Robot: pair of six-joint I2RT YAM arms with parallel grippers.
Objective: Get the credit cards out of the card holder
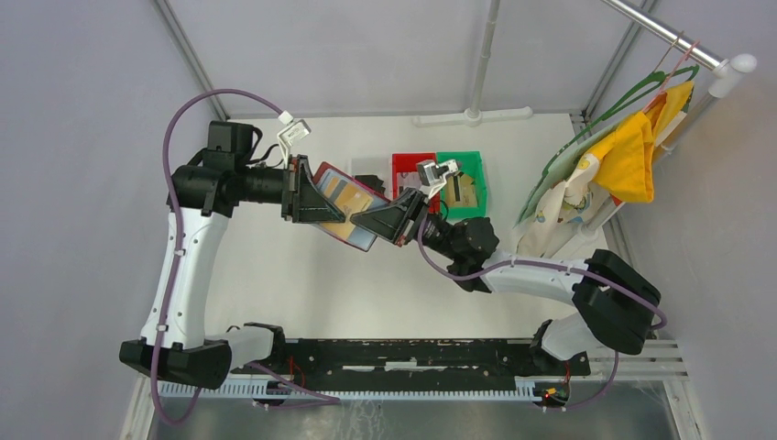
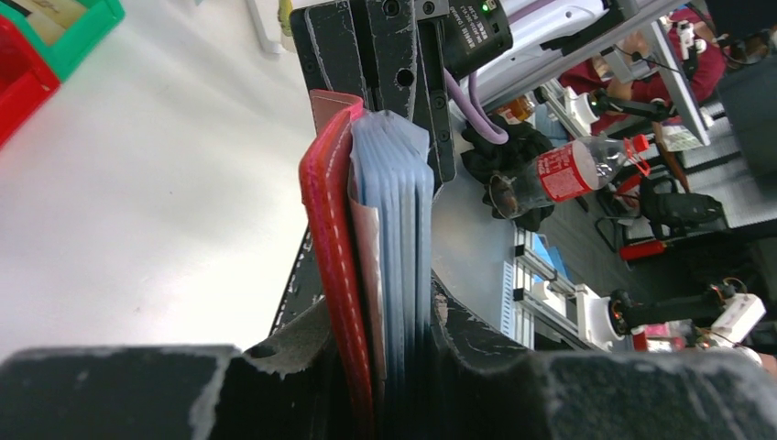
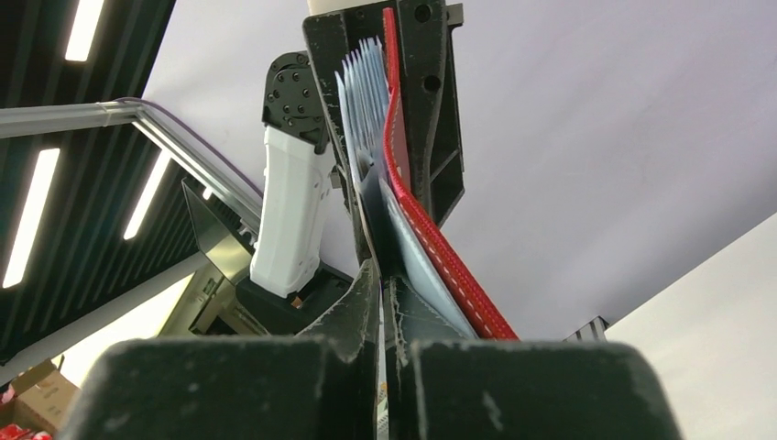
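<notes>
The card holder point(image 1: 341, 207), a dark red wallet with grey-blue sleeves and a tan card showing inside, hangs open in the air above the white table between both grippers. My left gripper point(image 1: 318, 205) is shut on its left end; in the left wrist view the red cover point(image 2: 326, 229) and the stacked sleeves point(image 2: 396, 220) stand pinched between the fingers of that gripper point(image 2: 389, 344). My right gripper point(image 1: 379, 223) is shut on a thin dark grey credit card point(image 3: 368, 206) at the wallet's right end, with the red cover point(image 3: 431, 247) running beside its fingers point(image 3: 417, 316).
A red bin point(image 1: 412, 168) and a green bin point(image 1: 465, 181) stand on the table behind the wallet. A rack with a yellow cloth point(image 1: 632, 156) and hangers stands at the right. White walls and frame poles enclose the table.
</notes>
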